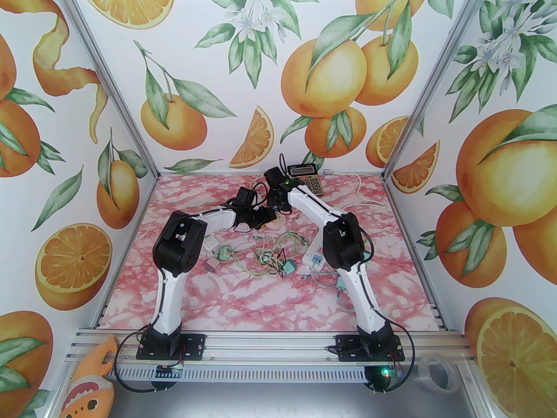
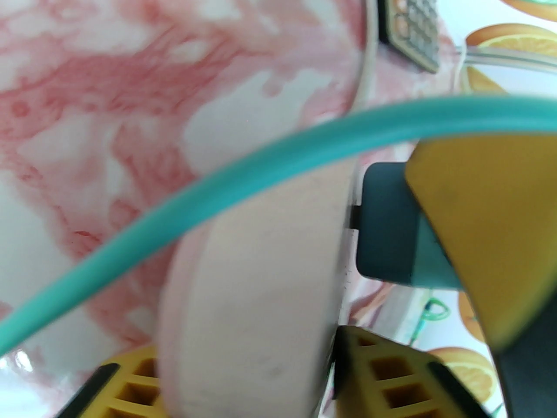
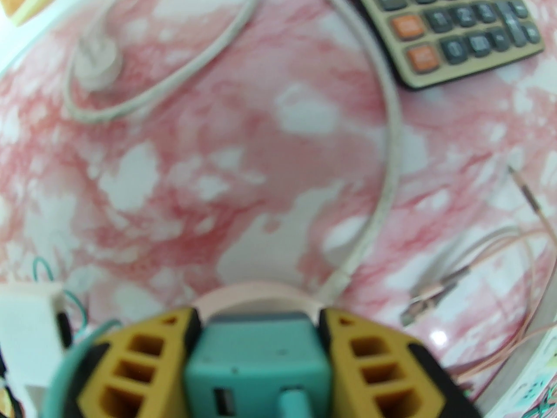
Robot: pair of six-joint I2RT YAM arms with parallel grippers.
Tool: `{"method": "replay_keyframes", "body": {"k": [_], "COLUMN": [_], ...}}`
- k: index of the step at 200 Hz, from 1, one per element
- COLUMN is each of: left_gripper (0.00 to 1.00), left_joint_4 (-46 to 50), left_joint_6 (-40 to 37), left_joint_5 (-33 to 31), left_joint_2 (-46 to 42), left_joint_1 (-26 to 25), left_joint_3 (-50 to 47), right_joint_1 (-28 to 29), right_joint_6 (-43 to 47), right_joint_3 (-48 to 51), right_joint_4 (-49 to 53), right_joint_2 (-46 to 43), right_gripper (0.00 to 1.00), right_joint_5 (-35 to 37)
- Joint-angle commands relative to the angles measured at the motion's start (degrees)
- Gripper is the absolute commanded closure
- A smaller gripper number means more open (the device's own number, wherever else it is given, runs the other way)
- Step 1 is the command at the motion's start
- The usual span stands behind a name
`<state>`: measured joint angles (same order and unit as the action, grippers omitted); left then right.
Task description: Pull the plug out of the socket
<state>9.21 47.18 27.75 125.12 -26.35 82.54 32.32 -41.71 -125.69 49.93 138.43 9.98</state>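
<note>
Just in front of the calculator [image 1: 307, 176], the right tool [image 3: 259, 320] is clamped on the teal plug [image 3: 256, 364] and the left tool [image 2: 248, 364] on the pink socket [image 2: 252, 255]. The teal plug meets the pink socket's face from the right arm's side, so the pull should run straight apart.

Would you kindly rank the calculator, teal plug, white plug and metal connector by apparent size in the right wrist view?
Joint first: calculator and teal plug. They look alike; the plug is nearest and the calculator is cropped, so they stay unranked.
Next: white plug.
Smallest: metal connector.
</note>
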Motion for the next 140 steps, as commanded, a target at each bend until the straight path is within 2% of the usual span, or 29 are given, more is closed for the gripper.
{"method": "replay_keyframes", "body": {"k": [1,21,35,62,101,140], "left_gripper": [0.60,0.51,0.56,0.58,0.59,0.60], "left_joint_4": [9.84,10.01,10.04,9.64,10.72,10.91], "left_joint_6": [-4.51,-5.22,-5.43,-4.83,-4.43,-4.38], "left_joint_5": [-4.32,-4.42,-4.15,-2.90,-3.31,-3.42], "left_joint_2": [3.41,2.33,2.68,4.50,5.65,5.66], "left_joint_1": [-0.96,0.06,0.32,0.20,-0.11,0.16], "left_joint_3": [-4.94,-6.24,-6.76,-6.65,-6.00,-6.63], "right_joint_1": [3.98,4.04,4.74,6.77,7.48,1.11], "right_joint_6": [1.71,2.91,4.26,7.21,6.91,0.43], "right_joint_3": [-1.14,-1.47,-2.49,-7.20,-6.12,7.58], "right_joint_4": [0.78,1.08,1.88,5.99,1.81,-11.24], "right_joint_2": [0.90,0.45,0.84,3.77,2.84,-5.48], "right_gripper": [0.68,0.68,0.67,0.65,0.66,0.68], "right_joint_5": [-2.20,-0.75,0.73,3.76,-2.21,-12.36]}}
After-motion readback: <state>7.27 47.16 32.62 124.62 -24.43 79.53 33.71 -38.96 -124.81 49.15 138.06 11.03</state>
